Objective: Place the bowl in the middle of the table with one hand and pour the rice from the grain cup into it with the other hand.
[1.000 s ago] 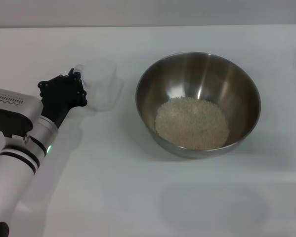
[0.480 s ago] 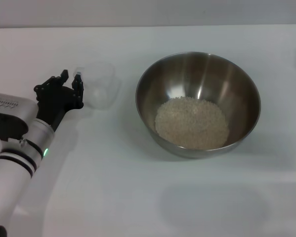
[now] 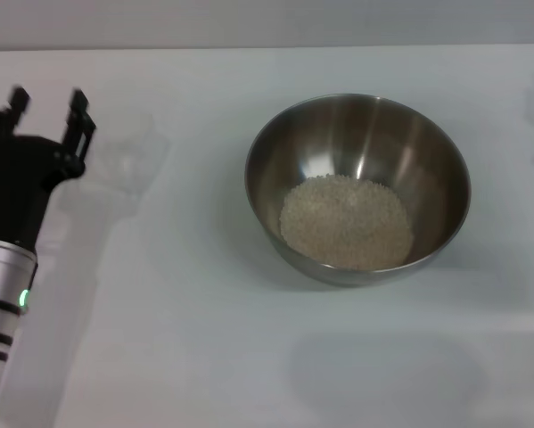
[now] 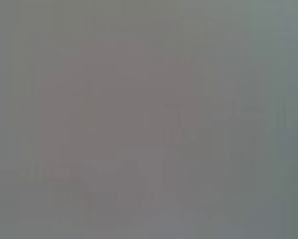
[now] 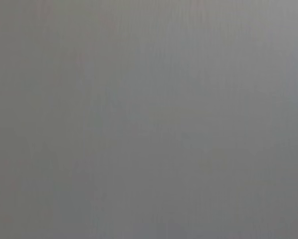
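White table [image 3: 204, 357] holds the bowl [image 3: 445, 160] of rice [image 3: 347, 223]; left gripper [image 3: 45, 109] jaws spread, empty.

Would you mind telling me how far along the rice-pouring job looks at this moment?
Nearly finished. The steel bowl sits near the middle of the table, and the rice lies mounded inside it. The clear grain cup stands on the table, looking empty. The left gripper is open beside the cup, not holding it. The right gripper is out of view. Only parking the left arm seems left.
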